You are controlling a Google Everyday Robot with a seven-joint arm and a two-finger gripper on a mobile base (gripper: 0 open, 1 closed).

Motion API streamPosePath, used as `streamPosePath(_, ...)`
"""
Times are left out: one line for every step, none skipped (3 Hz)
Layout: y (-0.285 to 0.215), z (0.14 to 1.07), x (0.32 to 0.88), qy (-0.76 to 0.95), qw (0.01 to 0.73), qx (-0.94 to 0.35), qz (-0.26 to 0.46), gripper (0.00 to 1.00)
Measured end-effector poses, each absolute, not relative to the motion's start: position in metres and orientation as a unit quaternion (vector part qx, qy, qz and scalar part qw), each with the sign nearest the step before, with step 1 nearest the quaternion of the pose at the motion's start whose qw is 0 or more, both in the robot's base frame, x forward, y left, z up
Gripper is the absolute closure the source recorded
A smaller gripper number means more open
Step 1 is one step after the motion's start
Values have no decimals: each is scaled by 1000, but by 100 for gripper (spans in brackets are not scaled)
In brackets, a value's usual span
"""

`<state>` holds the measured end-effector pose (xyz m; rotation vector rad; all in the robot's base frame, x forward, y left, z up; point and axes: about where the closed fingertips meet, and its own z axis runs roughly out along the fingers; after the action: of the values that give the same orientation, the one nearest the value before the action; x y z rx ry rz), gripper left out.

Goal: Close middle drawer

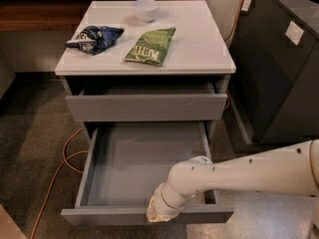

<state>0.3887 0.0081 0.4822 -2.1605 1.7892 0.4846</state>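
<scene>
the gripper (158,214) sits at the front panel of the open middle drawer (144,163), likely to push it in; it is shut.

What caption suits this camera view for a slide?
Gripper at the front panel of the open middle drawer.

Only pale block lettering, seemingly "KETTLE", on the green chip bag (151,46); nothing legible near the gripper (158,214) at the front panel of the middle drawer (144,158).
</scene>
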Motion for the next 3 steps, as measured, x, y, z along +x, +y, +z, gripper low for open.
streamPosePath(15, 449, 374, 617, 122, -759, 168, 100)
streamPosePath(19, 442, 369, 619, 121, -759, 164, 100)
streamPosePath(12, 430, 376, 633, 113, -750, 154, 100)
